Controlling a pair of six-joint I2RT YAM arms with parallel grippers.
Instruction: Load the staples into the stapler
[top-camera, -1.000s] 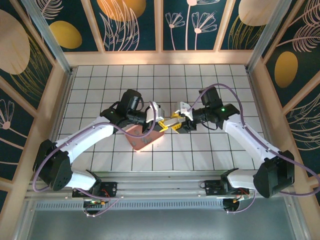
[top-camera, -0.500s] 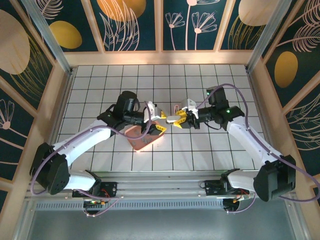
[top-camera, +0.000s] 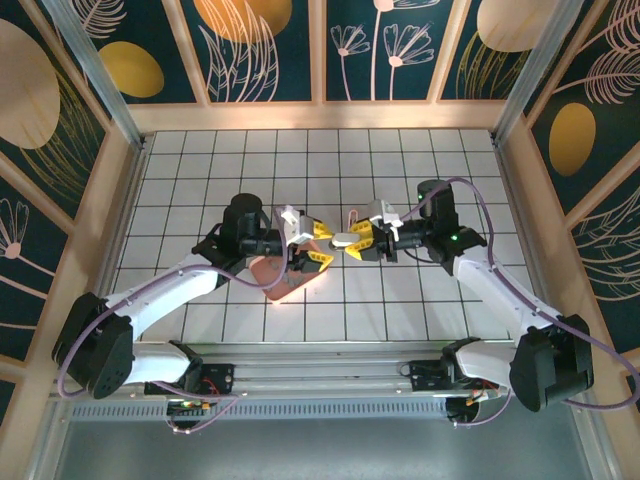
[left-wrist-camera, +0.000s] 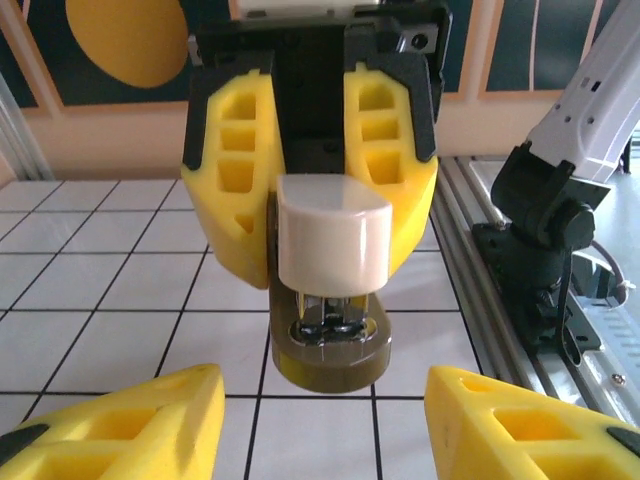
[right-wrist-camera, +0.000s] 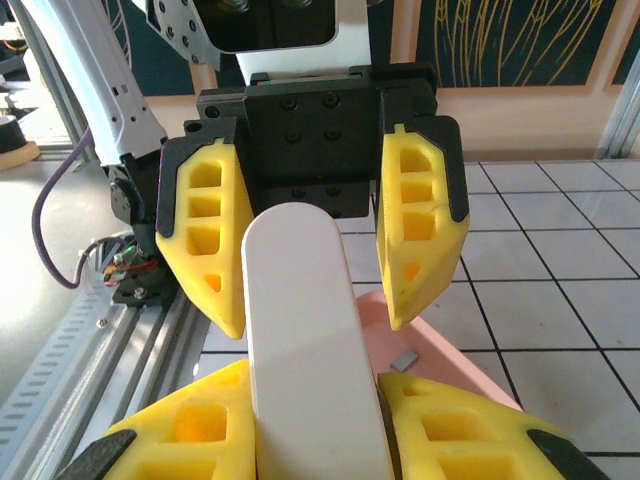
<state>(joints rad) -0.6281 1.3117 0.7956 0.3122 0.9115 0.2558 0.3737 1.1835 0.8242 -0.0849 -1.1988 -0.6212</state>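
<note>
The whitish stapler (right-wrist-camera: 310, 340) is clamped between the yellow fingers of my right gripper (right-wrist-camera: 310, 380), pointing away towards the left arm. In the top view it (top-camera: 343, 241) hangs above the tiles at the centre, in my right gripper (top-camera: 353, 243). My left gripper (top-camera: 322, 244) faces it, open and just clear of its tip. The left wrist view has the stapler's front end (left-wrist-camera: 330, 240) head-on with its dark base (left-wrist-camera: 330, 355), and my left gripper (left-wrist-camera: 322, 400) wide open below it. Several grey staples slivers lie on the pink tray (right-wrist-camera: 470, 365).
The pink tray (top-camera: 283, 277) sits on the tiled floor under the left gripper. Metal rails run along the near edge (top-camera: 320, 375). Wooden walls close off the left, right and far sides.
The left gripper has opened and let go of the stapler. The right gripper has shut on the stapler and now carries it alone.
</note>
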